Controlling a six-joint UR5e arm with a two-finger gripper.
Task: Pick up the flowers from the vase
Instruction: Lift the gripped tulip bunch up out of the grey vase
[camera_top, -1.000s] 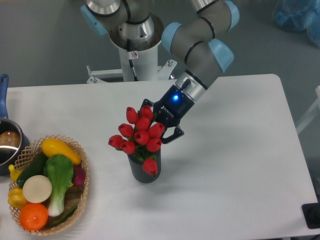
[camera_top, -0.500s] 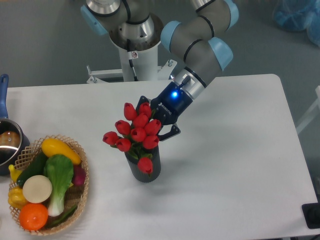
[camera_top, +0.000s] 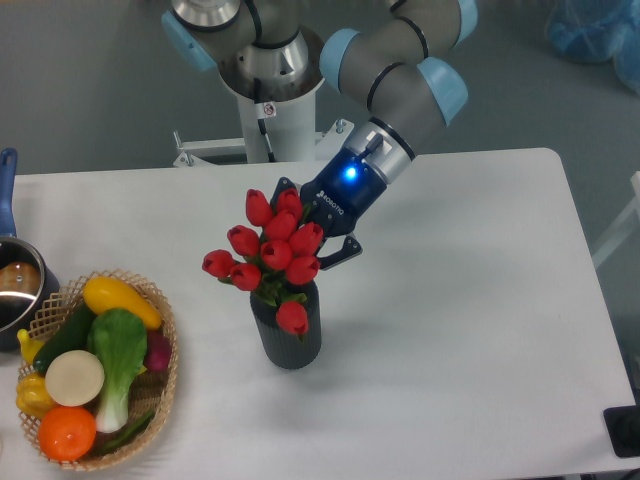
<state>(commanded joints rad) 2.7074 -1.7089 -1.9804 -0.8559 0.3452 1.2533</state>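
Since the earlier frames the flowers (camera_top: 270, 250) have been carried up and toward the left rear, and the gripper (camera_top: 312, 238) has been drawn up and back with them; more of the vase's rim is now exposed. The bunch is still seated in the vase (camera_top: 287, 332), with one bud hanging against the front of the rim and the stems hidden inside. The gripper is held behind the blooms, and its fingertips are hidden by the buds, so whether the fingers are clamped on the stems cannot be told from this view, though the shared motion suggests that they are.

The lift is judged to be in progress, not finished. If the stems are caught on the ribbed wall, the light vase could be dragged or tipped on the table (camera_top: 480, 300). If only a few stems are pinched, the tied bunch could be slipped or bent. The wicker basket (camera_top: 165, 385) of vegetables is set well apart at the left, and a steel pot (camera_top: 15, 285) beyond it.
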